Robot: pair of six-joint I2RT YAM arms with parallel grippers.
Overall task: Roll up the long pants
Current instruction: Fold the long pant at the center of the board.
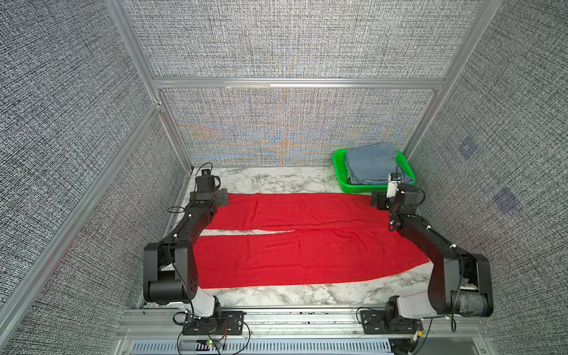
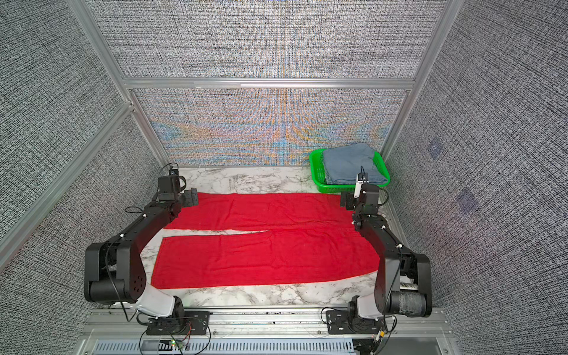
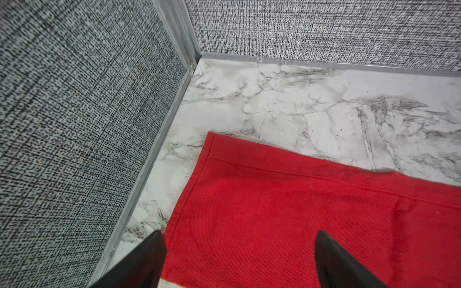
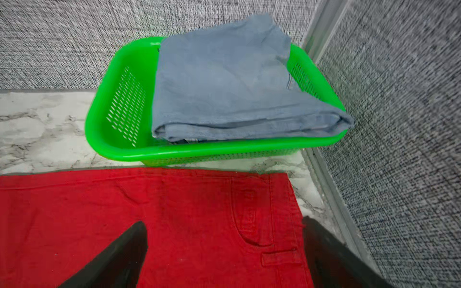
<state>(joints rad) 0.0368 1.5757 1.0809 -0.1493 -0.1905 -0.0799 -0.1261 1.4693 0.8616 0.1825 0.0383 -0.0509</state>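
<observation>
A white marble bench (image 1: 276,179) sits inside a grey fabric-walled booth. The long pants (image 1: 307,252), bright red, lie flat across it. The leg hems point toward the left edge and the waistband toward the right edge, with a thin strip of bench showing between the two legs.

Near the far-left corner, the left fingers (image 3: 144,259) stand wide apart over the far leg's hem, holding nothing. Near the far-right corner, the right fingers (image 4: 119,254) are spread just as wide over the waistband, by a pocket and belt loop, also empty. Neither pair touches the cloth.

In the far-right corner a green basket (image 1: 337,167) holds a folded blue-grey garment (image 1: 372,164), with a sliver of bench between basket and pants.
</observation>
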